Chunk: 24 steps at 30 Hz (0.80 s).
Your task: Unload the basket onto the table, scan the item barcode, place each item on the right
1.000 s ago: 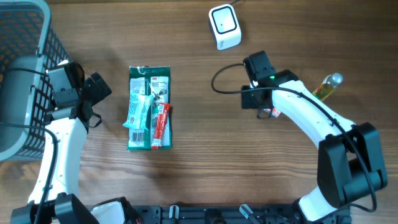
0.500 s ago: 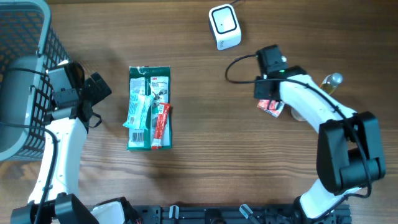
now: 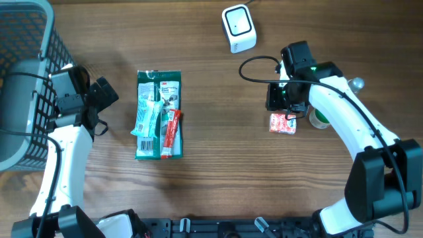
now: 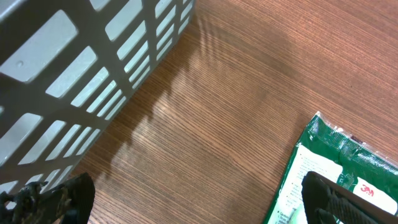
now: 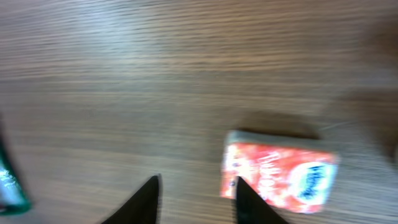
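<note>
A small red packet [image 3: 283, 123] lies flat on the wooden table. My right gripper [image 3: 279, 104] hovers just above it, open, with only bare table between its fingers. In the right wrist view the red packet [image 5: 280, 177] sits just right of my right gripper [image 5: 198, 202], beside the right-hand finger [image 5: 249, 200]. The white barcode scanner [image 3: 238, 28] stands at the back of the table. My left gripper [image 3: 104, 92] is wide open by the basket. In its wrist view my left gripper [image 4: 196, 205] holds nothing.
A grey wire basket [image 3: 30, 79] fills the left edge. A green package [image 3: 158, 114] with two tubes on it lies left of centre; its corner [image 4: 348, 168] reaches the left wrist view. A yellow bottle [image 3: 350, 89] and a green-and-white roll [image 3: 320, 119] sit beside the right arm.
The right arm has risen a little and turned. The red packet, half under the arm before, now lies uncovered on the table in front of the gripper. The left arm has not moved.
</note>
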Motion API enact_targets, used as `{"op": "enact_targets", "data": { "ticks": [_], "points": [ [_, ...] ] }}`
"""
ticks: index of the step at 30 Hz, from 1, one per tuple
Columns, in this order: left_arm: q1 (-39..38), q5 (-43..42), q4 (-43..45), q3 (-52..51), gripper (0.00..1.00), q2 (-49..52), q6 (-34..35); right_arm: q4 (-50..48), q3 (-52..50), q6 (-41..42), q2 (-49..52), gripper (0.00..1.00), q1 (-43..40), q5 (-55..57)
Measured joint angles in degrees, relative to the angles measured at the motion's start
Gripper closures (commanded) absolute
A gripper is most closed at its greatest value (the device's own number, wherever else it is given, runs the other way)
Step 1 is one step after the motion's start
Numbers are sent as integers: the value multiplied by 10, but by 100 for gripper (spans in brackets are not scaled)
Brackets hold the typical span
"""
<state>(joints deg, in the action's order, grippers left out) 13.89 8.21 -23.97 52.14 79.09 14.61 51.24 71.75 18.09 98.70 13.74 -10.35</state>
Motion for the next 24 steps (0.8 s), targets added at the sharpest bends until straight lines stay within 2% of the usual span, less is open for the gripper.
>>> {"op": "enact_targets", "data": {
  "ticks": [1,3,9,17,18,20,21,23,24],
  "points": [
    [0,0,0,0,0,0,0,-2,0,-2,0,86,1,-19],
    [0,0,0,0,0,0,0,-8,-2,-1,0,93,10,-39],
    [0,0,0,0,0,0,0,-107,-93,31,0,96,37,-55],
    [0,0,0,0,0,0,0,-146,-150,136,0,95,37,200],
    [0,0,0,0,0,0,0,-151,-150,148,0,94,37,225],
    [0,0,0,0,0,0,0,-140,-127,164,0,79,37,246],
    [0,0,0,0,0,0,0,-121,-88,167,0,69,37,219],
    [0,0,0,0,0,0,0,-117,-23,156,0,68,38,126],
    [0,0,0,0,0,0,0,-144,3,155,0,67,44,42]
  ]
}}
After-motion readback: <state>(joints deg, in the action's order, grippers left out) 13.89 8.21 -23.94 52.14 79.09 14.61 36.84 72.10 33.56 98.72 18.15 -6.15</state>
